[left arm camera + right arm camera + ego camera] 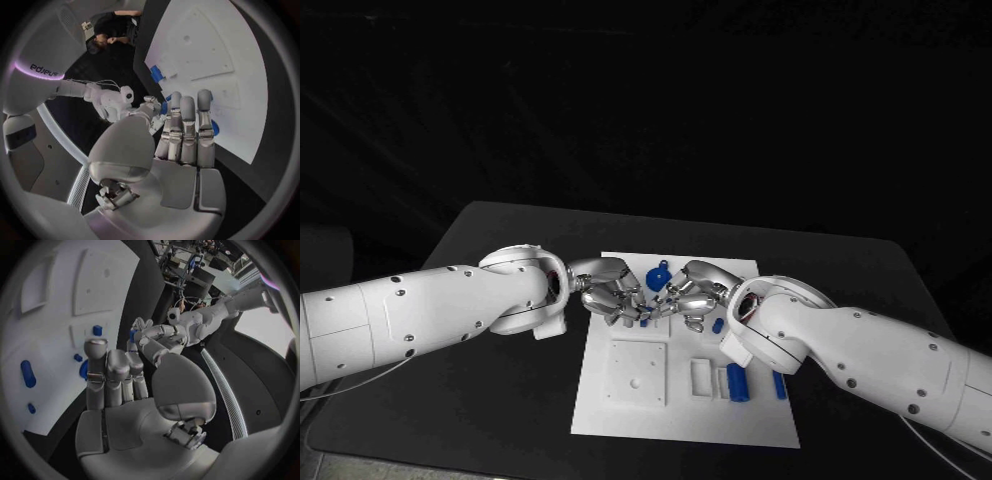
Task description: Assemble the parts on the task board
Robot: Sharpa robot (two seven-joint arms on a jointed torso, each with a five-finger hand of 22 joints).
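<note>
Near right of task board [625, 415]: two blue parts [737, 381]. Mid-board: left hand [607, 291] and right hand [695, 296] meet, fingers curled together; grasp hidden, cannot tell. Far: round blue part [659, 273] just behind fingers.

Small blue parts [643, 320] half-hidden beneath both robot hands' fingers [620, 305]

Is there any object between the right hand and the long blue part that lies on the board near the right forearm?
Yes, a small blue part. The long blue part lies open on the task board, nearer the robot than the right hand. Only the right arm's own wrist and forearm hang above that area; the left hand is off to the other side.
</note>
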